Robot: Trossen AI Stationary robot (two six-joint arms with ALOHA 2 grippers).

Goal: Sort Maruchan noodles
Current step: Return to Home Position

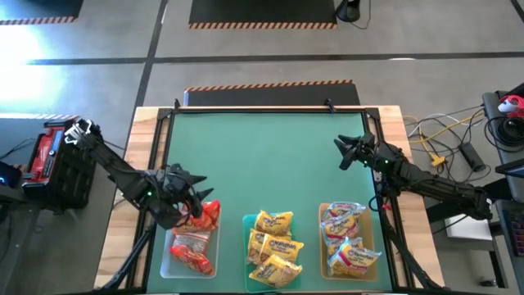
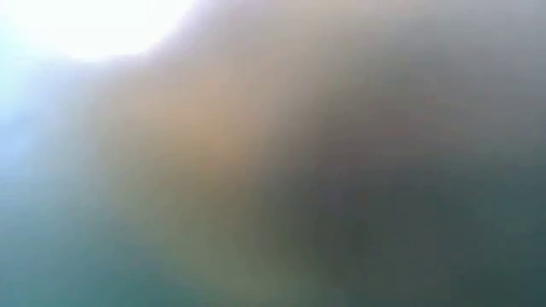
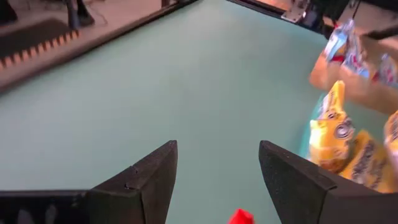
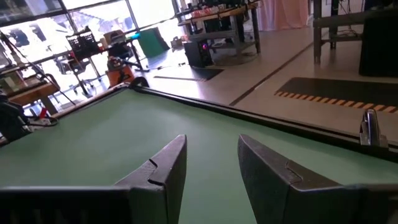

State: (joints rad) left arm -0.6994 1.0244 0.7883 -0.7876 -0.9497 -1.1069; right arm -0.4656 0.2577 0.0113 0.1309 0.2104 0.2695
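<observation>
The robot has two thin arms, both black. The left arm point(image 1: 115, 168) and the right arm point(image 1: 442, 187) are made of long straight pieces with chunky joints. Each one ends in two black fingers. The left fingers point(image 3: 143, 183) and the right fingers point(image 4: 158, 180) look like fat wedges with flat inner sides and slanted tips.

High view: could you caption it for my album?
Noodle packets sorted by colour into three trays; left gripper above the red packets, right gripper over the mat.
</observation>
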